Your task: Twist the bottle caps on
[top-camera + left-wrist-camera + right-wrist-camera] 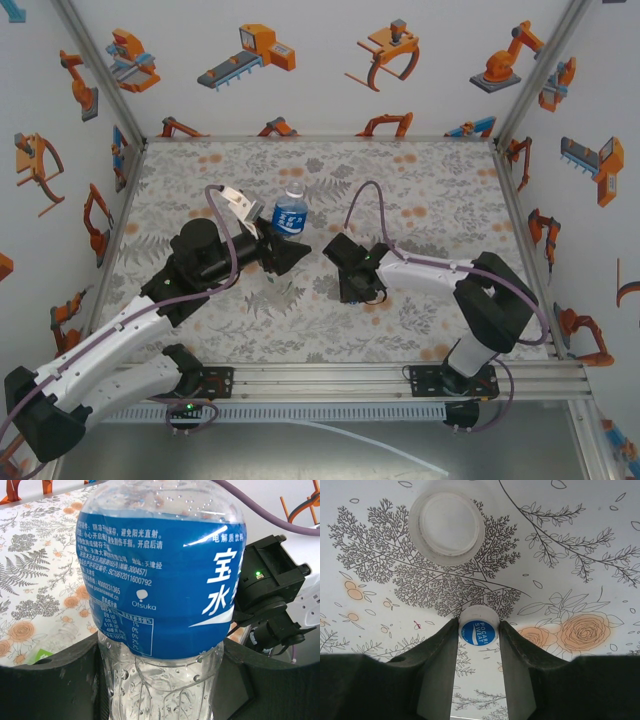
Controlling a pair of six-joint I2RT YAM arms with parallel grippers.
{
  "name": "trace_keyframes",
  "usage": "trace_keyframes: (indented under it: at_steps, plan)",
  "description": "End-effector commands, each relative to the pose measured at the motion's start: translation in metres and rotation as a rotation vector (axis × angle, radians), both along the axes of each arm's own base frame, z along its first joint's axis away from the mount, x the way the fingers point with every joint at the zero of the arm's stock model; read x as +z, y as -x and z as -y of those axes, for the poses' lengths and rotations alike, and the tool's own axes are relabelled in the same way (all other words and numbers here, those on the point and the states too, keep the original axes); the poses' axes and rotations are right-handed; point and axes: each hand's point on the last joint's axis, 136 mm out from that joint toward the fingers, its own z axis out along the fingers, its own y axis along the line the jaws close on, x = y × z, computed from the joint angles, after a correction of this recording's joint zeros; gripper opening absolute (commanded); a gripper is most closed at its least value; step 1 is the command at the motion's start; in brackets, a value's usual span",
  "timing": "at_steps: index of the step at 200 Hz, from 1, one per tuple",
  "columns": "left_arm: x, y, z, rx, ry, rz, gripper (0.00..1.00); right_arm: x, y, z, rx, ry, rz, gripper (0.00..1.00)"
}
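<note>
Now both arms reach inward from the near edge of the floral table (pixel 200 180), each gripper loaded.
Nearest, the right gripper (pixel 478 639) points down from a bent arm, jaws pinched on a blue-topped cap (pixel 478 631); its wrist view picks up a whitish cap (pixel 446 528) lying open side up just beyond. Farther in, the left gripper (pixel 287 252), arm raised high, clasps the upright blue-label bottle (pixel 160 580) by its clear lower body, mid-table; the left wrist view makes the label print legible.
</note>
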Motion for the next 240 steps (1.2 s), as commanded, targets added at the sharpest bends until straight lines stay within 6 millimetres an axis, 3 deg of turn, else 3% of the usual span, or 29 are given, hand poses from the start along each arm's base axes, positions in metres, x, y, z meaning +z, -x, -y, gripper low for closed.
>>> trace_keyframes:
  at_steps: [1, 65, 109, 149, 188, 203, 216, 240]
  plan:
    - [0.008, 0.002, 0.001, -0.006, 0.037, 0.012, 0.07, 0.004, -0.004, 0.000, 0.004, 0.029, 0.021, 0.37]
    - [0.008, 0.002, 0.001, -0.005, 0.031, 0.016, 0.07, 0.012, -0.004, -0.001, 0.005, 0.012, 0.037, 0.28]
    - [0.007, 0.005, -0.001, -0.021, -0.099, 0.067, 0.07, 0.057, -0.007, -0.001, 0.056, -0.068, 0.143, 0.25]
    - [0.009, 0.018, 0.000, -0.110, -0.243, 0.135, 0.04, 0.125, -0.009, -0.006, 0.220, -0.174, 0.338, 0.21]
    - [0.005, 0.039, -0.006, -0.222, -0.372, 0.241, 0.00, 0.221, -0.003, -0.009, 0.395, -0.298, 0.609, 0.08]
    - [0.003, 0.049, -0.010, -0.271, -0.408, 0.297, 0.00, 0.257, 0.008, -0.015, 0.494, -0.368, 0.695, 0.05]
    - [0.006, 0.059, -0.014, -0.301, -0.419, 0.347, 0.00, 0.285, 0.031, -0.026, 0.674, -0.443, 0.759, 0.02]
    - [0.005, 0.074, -0.021, -0.354, -0.448, 0.439, 0.00, 0.327, 0.058, -0.032, 0.846, -0.529, 0.849, 0.00]
